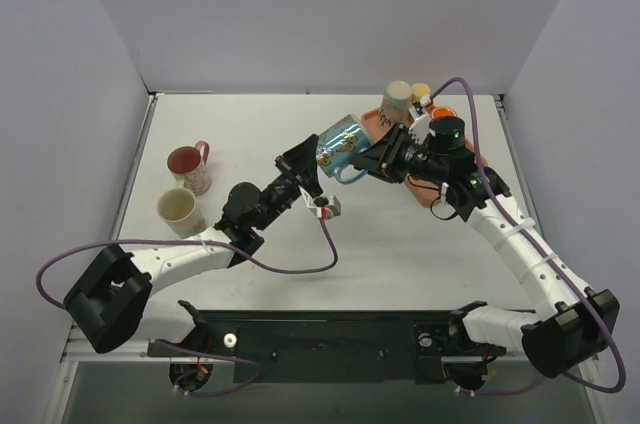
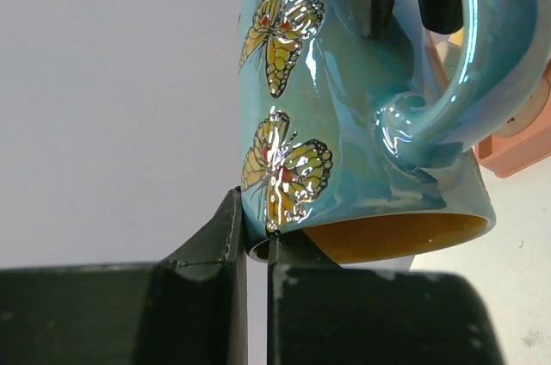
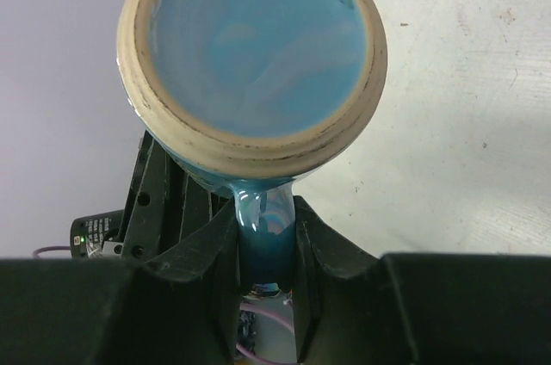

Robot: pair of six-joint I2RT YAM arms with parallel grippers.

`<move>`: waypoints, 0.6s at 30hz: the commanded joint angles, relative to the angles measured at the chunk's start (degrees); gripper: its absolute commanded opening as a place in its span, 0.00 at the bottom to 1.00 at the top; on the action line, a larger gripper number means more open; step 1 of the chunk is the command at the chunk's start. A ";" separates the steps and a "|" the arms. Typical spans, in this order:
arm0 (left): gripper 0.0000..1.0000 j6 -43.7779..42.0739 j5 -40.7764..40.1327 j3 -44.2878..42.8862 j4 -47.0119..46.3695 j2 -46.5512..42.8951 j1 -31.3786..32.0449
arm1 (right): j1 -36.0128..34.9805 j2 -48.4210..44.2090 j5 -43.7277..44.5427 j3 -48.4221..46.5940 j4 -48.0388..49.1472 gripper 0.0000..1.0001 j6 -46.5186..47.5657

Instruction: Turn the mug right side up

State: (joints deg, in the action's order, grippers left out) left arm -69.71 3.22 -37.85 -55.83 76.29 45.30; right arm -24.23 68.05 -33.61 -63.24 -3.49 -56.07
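The blue butterfly mug hangs tilted above the table, its handle pinched tight in the right gripper while the left gripper is clamped on its rim.

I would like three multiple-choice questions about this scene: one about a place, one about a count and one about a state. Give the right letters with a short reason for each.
1. Where do the jaws of the right gripper hold the blue mug?
A. on its handle
B. on its base
C. on its inside wall

2. How many mugs stand on the left part of the table?
A. one
B. two
C. four

3. How are the jaws of the left gripper?
A. wide open
B. out of view
C. shut on the blue mug's rim

Answers:
1 A: in the right wrist view the handle sits between the jaws.
2 B: a red mug and a cream mug stand there.
3 C: in the left wrist view the jaws pinch the rim.
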 commanded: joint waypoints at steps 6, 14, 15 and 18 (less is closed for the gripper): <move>0.00 4.22 -6.38 -0.99 20.73 -8.16 1.64 | 1.10 1.20 6.01 -6.63 -11.45 0.47 13.97; 0.00 21.36 -10.87 -15.91 65.73 -10.21 -1.34 | 8.84 1.47 6.53 -6.80 -17.15 0.91 18.27; 0.00 25.81 -10.96 -17.86 73.60 -7.94 -2.40 | 9.28 1.12 7.06 -7.24 -17.78 0.92 19.06; 0.00 36.11 -7.47 -33.10 94.33 1.20 -12.21 | 9.55 1.03 8.64 -8.12 -20.32 0.92 23.01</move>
State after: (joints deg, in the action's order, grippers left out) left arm -49.74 -4.73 -51.42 14.76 70.94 42.89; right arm -15.05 69.87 -27.16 -68.12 -19.35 -39.33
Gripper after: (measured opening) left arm 0.167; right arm 0.918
